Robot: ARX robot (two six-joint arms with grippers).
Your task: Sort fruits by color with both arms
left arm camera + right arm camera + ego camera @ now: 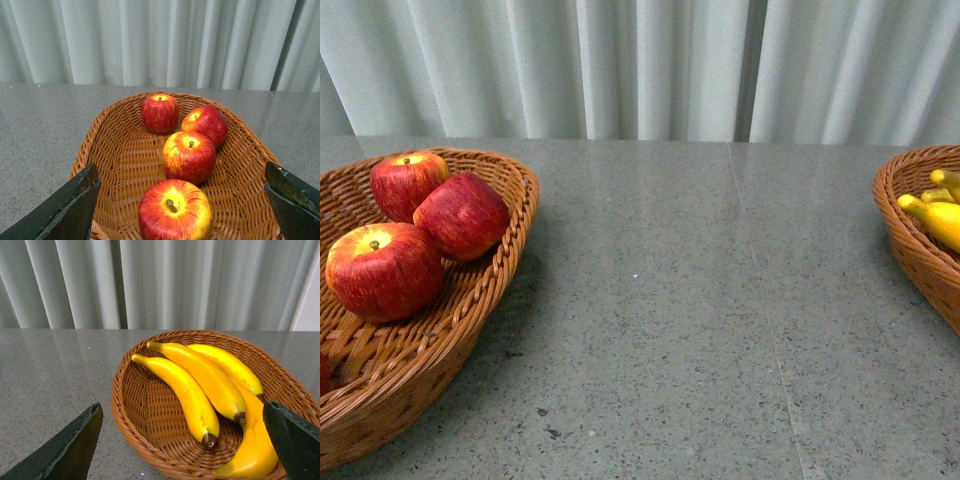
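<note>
Bananas (195, 390) lie lengthwise in the basket (135, 425); both hands (182, 200) (182, 440) spread, empty.

A grey speckled stone counter (700, 320) fills the lower two thirds of the front view, with faint seam lines running toward the back. Behind it, across the top of the frame, hangs a pale, pleated curtain (650, 65). Soft, even light leaves dull reflections on the surface.

4 red apples (189, 156) fill the left basket (120, 150); yellow bananas (182, 390) lie in the right basket (150, 415)
</note>
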